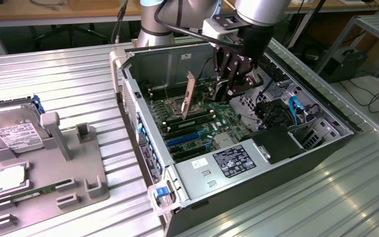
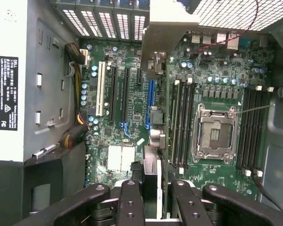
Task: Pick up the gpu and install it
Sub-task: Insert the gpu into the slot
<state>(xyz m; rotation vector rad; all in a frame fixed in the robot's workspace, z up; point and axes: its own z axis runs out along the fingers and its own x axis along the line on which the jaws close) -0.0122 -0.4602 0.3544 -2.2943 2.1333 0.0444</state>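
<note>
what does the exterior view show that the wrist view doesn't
Exterior view alone: the hard drive and green memory stick on the grey fixture tray beside the computer case. Both: the empty CPU socket and the bare expansion slots seen from above, and the gripper inside the case holding the gpu on edge over the motherboard.

My gripper [image 1: 232, 81]: black fingers [image 2: 130, 202], silver-grey wrist housing.
Gpu [image 1: 188, 96]: green card edge, pale metal bracket.
Motherboard [image 2: 217, 84]: green, with black slots, one white slot [image 2: 100, 89] and blue slots [image 1: 186, 139].
Computer case [image 1: 196, 197]: grey metal walls, black outer shell.
Power supply [image 1: 232, 160]: silver, black label with white print.
Hard drive [image 1: 15, 131]: silver, white label.
Table [image 1: 64, 84]: ribbed pale grey metal.
Fixture tray [image 1: 48, 170]: matte grey.
</note>
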